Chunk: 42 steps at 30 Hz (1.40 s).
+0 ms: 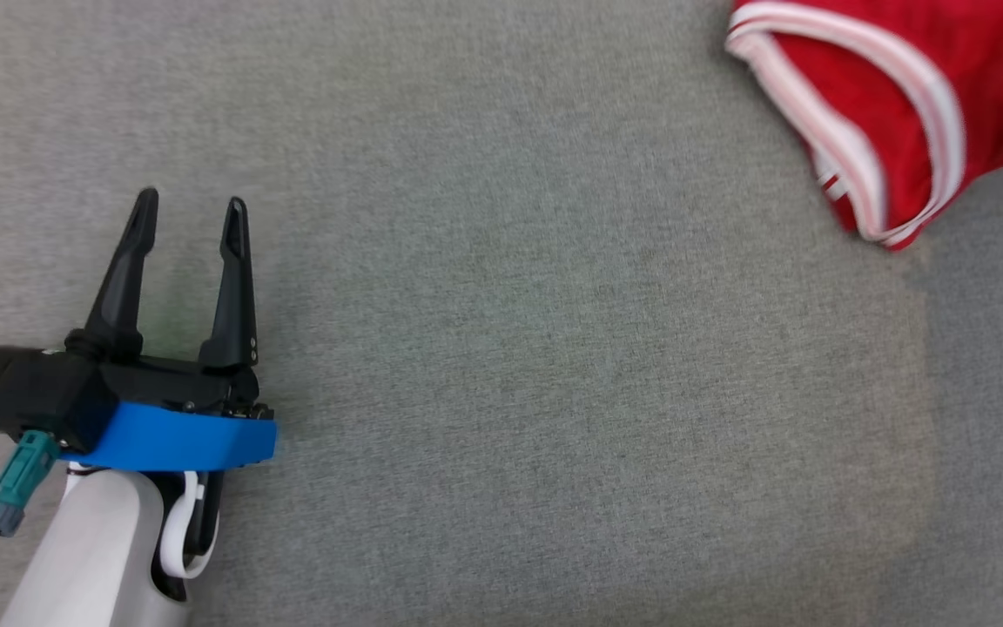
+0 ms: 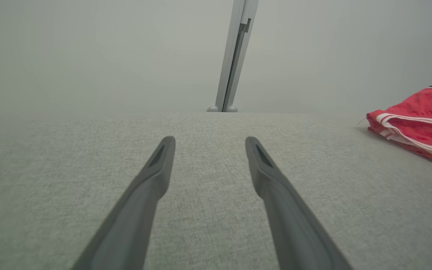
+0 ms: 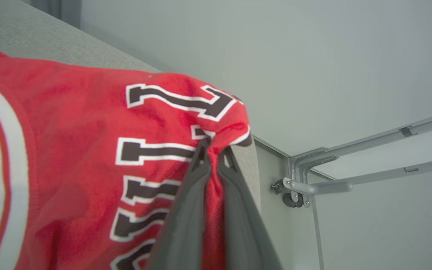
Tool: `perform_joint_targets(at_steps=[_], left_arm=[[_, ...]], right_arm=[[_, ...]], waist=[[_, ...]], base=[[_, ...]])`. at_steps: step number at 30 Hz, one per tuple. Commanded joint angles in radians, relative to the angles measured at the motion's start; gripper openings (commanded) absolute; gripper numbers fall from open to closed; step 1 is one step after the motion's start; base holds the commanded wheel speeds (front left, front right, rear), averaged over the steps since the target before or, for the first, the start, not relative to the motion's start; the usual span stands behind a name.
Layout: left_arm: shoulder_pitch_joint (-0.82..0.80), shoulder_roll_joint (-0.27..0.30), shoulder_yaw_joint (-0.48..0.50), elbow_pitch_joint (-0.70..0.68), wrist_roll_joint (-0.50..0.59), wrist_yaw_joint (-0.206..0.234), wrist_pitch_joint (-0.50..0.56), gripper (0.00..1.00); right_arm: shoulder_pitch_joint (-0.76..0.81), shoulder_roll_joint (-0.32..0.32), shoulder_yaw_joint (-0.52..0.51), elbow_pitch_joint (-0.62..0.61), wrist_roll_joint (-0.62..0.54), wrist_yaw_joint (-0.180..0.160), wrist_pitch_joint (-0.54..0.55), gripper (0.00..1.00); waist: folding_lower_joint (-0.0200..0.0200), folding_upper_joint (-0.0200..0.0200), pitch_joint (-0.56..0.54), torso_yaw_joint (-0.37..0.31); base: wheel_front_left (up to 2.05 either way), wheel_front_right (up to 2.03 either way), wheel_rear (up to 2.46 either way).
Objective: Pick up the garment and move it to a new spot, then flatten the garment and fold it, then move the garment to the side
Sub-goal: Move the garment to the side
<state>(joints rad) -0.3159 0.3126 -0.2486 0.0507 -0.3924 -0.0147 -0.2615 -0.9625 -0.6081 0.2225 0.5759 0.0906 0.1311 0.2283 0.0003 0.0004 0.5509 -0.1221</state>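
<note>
1. Plainly, the left gripper (image 1: 191, 202) sits at the lower left of the head view. Its two dark fingers are spread wide in a V with only bare surface between them, and it holds nothing.
2. Those fingers point up the frame over the grey fabric surface (image 1: 501, 348). Whether they touch it or hang just above it cannot be told.
3. Behind the fingers, a blue band (image 1: 179, 440) wraps the wrist. A teal connector (image 1: 23, 475) with a black cable hangs at its left, and the pale forearm (image 1: 92, 549) runs off the bottom edge.
4. The garment (image 1: 902, 104), a red jersey with white striped trim, lies bunched in the upper right corner of the head view. The top and right edges cut it off, and it is well apart from the left gripper.
5. In the left wrist view the garment lies in folds on the grey surface at the right edge of the frame. A pale metal post (image 2: 234, 56) rises at the top centre, beyond the far edge of the surface.
6. The right gripper (image 3: 215, 148) rises from the bottom middle of the right wrist view. Its fingers are closed nearly together, pinching a fold of the red cloth beside black, white-outlined lettering.
7. There the cloth is drawn up into a peak at the fingertips. It spreads across the left half of the frame, with a broad white trim band at the far left.
8. Right of the fingers, a grey metal bracket (image 3: 313, 186) with a rounded handle stands against a pale wall.
</note>
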Motion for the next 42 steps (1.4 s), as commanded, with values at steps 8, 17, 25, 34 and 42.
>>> perform_joint_targets(at_steps=[8, 17, 25, 34, 42], left_arm=[[-0.045, 0.040, -0.004, -0.051, 0.028, 0.003, 0.021, 1.00], [-0.048, 0.053, -0.008, -0.088, 0.030, 0.012, 0.038, 1.00], [-0.046, 0.033, -0.021, -0.061, 0.020, 0.011, 0.025, 1.00], [0.016, -0.018, -0.028, 0.054, 0.002, 0.005, 0.002, 1.00], [0.120, -0.043, -0.002, 0.152, -0.019, 0.010, -0.003, 1.00]], right_arm=[[-0.033, -0.063, -0.108, 0.049, -0.072, -0.001, -0.096, 0.00], [0.007, -0.047, -0.216, 0.044, -0.155, -0.001, -0.135, 0.00], [0.060, 0.009, -0.306, 0.016, -0.245, -0.001, -0.106, 1.00], [0.231, 0.151, -0.367, -0.004, -0.204, -0.001, -0.234, 1.00], [0.466, 0.339, -0.349, -0.097, -0.022, 0.000, -0.368, 1.00]], waist=[[-0.0003, -0.0004, 0.077, -0.024], [-0.0003, -0.0004, 0.096, -0.021], [-0.0003, -0.0004, 0.047, 0.006], [-0.0003, -0.0004, -0.139, 0.064], [-0.0003, -0.0004, -0.319, 0.103]], base=[[0.00, 0.00, 0.00], [0.00, 0.00, 0.00], [0.00, 0.00, 0.00], [0.00, 0.00, 0.00], [0.00, 0.00, 0.00]])
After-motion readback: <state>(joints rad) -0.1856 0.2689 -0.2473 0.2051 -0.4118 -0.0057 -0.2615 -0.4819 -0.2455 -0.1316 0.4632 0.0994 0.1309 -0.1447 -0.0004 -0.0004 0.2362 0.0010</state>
